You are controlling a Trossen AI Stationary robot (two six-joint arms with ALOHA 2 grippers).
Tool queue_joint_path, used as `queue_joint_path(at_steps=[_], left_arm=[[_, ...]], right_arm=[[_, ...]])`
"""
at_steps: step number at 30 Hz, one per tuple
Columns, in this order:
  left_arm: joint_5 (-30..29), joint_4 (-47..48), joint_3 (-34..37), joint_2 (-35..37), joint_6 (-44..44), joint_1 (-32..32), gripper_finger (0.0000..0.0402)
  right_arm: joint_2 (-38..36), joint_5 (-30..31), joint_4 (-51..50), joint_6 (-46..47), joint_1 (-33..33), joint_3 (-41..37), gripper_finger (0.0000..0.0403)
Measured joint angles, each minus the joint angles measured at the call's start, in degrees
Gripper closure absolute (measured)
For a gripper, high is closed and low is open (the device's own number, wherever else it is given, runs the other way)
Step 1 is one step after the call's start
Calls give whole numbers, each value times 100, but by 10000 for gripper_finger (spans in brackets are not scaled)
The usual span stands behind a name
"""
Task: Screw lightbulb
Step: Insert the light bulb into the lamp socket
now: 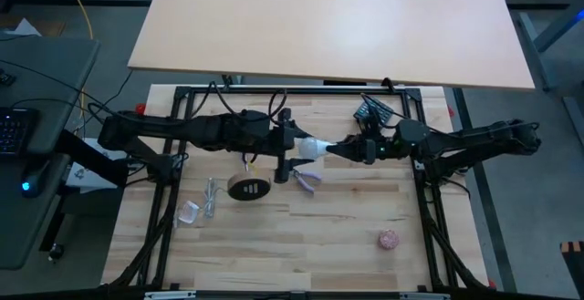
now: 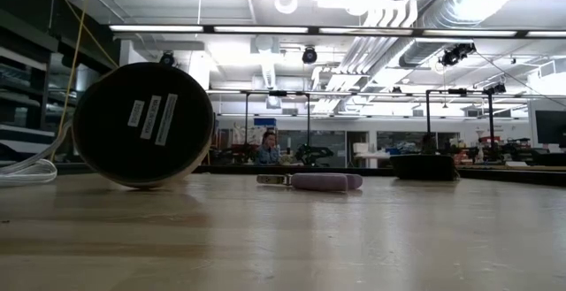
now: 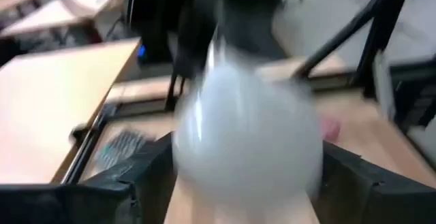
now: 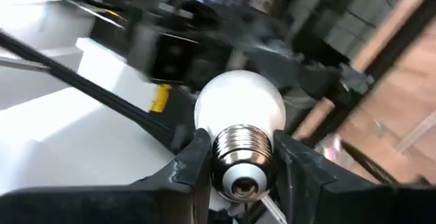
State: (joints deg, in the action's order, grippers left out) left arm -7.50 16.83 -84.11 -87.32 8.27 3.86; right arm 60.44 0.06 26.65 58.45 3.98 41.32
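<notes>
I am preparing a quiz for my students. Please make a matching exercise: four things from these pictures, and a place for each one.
Things:
1. lightbulb
2. pink ball
3. wooden disc
4. purple tool

Places:
A. alone near the right front of the table
B. held in the air between both arms
C. lying right of the disc
D. under the left arm

Pairs: 1-B, 2-A, 3-D, 4-C
</notes>
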Motion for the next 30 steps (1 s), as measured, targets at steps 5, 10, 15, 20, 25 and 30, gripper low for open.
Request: queue_joint_path(at_steps=[5,10,15,20,25,30], left_arm=[[-375,905,-2,458,-9,-4,102],[-548,505,178,921,-833,-4,99],[-723,-2748,1183,1072,-1164,7,98],[-1155,-6218,1968,638,-1771,-124,98],[-812,-6429,1698,138,-2947,-341,97],[-378,-6404,1330,-186,-3015,-354,97]], right_arm=[[-125,320,199,-458,-43,7,285],[-149,1308,440,-1116,-74,114,285],[110,2292,2025,-2282,-73,148,285],[571,2512,4039,-3599,-73,226,285],[1021,2326,3359,-4185,-73,971,285],[1472,2026,2148,-4695,-86,2057,285]])
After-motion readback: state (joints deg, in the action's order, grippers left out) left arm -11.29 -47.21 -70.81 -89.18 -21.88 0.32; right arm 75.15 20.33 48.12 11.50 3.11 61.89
